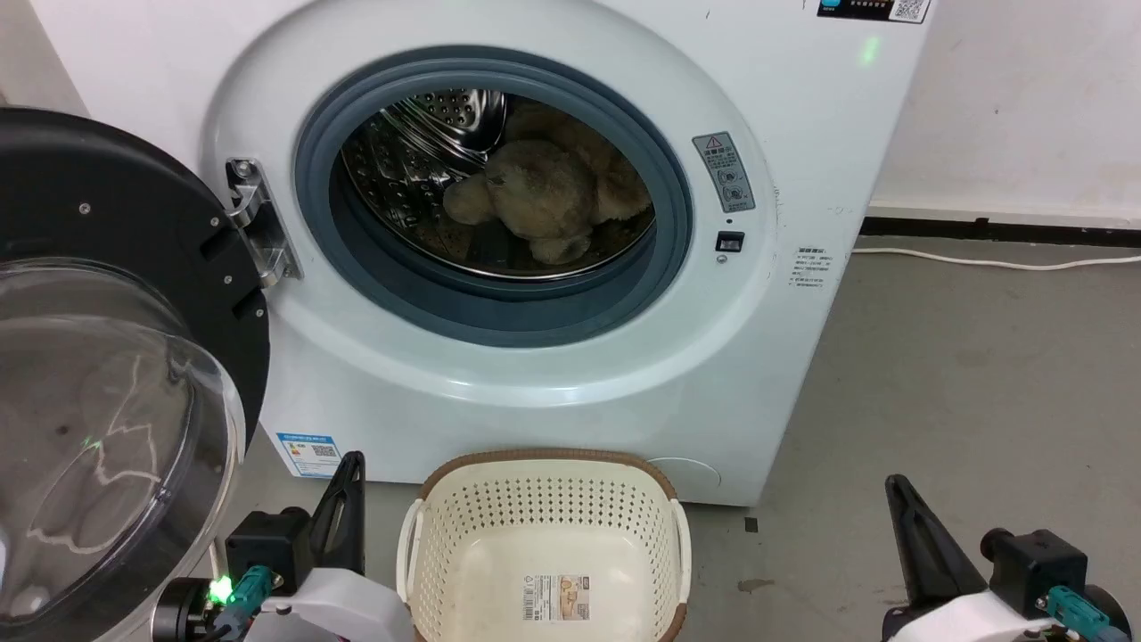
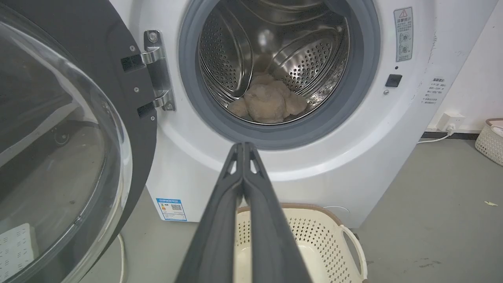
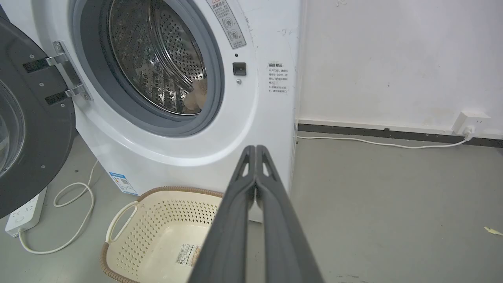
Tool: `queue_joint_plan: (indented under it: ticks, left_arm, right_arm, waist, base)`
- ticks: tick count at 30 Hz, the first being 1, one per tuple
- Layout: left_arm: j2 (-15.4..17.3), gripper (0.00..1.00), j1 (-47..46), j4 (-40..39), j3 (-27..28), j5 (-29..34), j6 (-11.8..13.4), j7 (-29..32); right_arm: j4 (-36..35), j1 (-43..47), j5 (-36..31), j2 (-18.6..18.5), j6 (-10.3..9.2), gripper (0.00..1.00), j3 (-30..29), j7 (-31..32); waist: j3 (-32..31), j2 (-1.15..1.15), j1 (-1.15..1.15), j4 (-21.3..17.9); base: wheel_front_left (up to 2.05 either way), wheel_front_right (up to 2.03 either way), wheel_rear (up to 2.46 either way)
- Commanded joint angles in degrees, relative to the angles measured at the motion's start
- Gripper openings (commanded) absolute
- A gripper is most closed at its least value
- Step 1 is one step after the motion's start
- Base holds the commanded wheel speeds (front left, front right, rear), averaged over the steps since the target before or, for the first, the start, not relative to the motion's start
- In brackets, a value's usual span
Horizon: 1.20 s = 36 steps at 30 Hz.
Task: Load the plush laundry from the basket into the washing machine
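The beige plush laundry [image 1: 544, 196] lies inside the steel drum of the white washing machine [image 1: 570, 374], whose black-rimmed clear door [image 1: 98, 374] hangs open at the left. On the floor before the machine stands the cream basket [image 1: 545, 486], holding nothing but a label sticker. My left gripper [image 1: 352, 464] is shut and empty, low at the basket's left. Low at the right, apart from the basket, my right gripper [image 1: 896, 486] is shut and empty too. The left wrist view shows the plush laundry [image 2: 269, 102] past the shut left gripper [image 2: 243, 146]; the right wrist view shows the shut right gripper [image 3: 255, 148] to the right of the basket [image 3: 157, 208].
A white cable [image 1: 980, 260] runs along the grey floor by the right wall to a socket [image 3: 469, 122]. A white power strip [image 3: 23, 214] with a looped cord lies under the open door. Another pale basket [image 2: 489, 139] stands far right by the wall.
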Motion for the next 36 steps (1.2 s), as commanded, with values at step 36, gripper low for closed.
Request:
queue_joint_plan:
  ticks: [36]
  left_arm:
    - [-4.24, 0.0, -0.06, -2.33, 5.38, 8.07, -2.77, 3.27]
  right_arm:
    - [-2.02, -3.38, -5.6, -0.03, 0.04, 0.0, -0.04, 4.25]
  waist:
    - [0.86, 0.0, 0.0, -0.4]
  base:
    - [0.0, 0.0, 0.0]
